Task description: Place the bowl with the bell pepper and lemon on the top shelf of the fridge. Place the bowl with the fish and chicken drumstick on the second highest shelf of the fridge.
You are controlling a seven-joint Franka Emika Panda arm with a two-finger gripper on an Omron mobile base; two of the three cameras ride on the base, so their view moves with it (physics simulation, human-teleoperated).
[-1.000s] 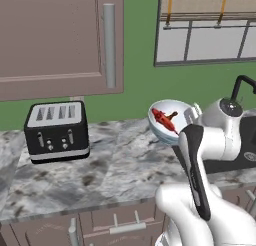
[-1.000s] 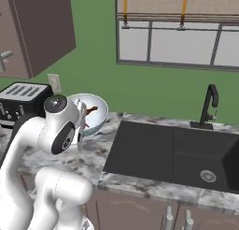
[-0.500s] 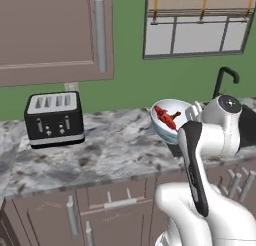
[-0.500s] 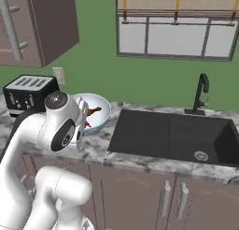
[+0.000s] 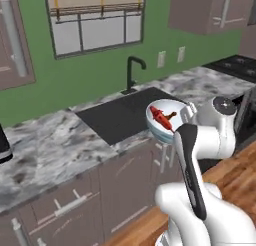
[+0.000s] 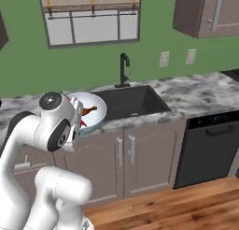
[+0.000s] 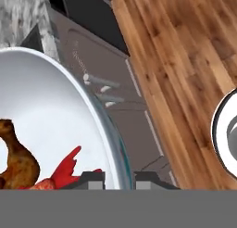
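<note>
My gripper (image 7: 119, 178) is shut on the rim of a pale blue-white bowl (image 5: 164, 127) (image 6: 93, 113) (image 7: 51, 125), carried in the air in front of the lower cabinets. Inside it lie the red-orange fish (image 5: 158, 115) (image 7: 68, 167) and the brown chicken drumstick (image 5: 171, 115) (image 6: 89, 110) (image 7: 16, 156). One dark fingertip (image 7: 90, 179) stands inside the bowl's wall, the other outside it. The olive-grey bowl with the bell pepper and lemon, and the fridge shelves, are out of view.
A dark sink (image 5: 124, 113) with a black faucet (image 6: 123, 69) is set in the marble counter (image 6: 186, 91). A black dishwasher (image 6: 211, 146) stands right of the brown cabinet doors (image 6: 135, 156). Wooden floor (image 7: 185, 60) lies below.
The whole picture has swung: the base has moved right along the counter, so the toaster has almost left the views and the dishwasher has come in. The bowl stays in the gripper.
</note>
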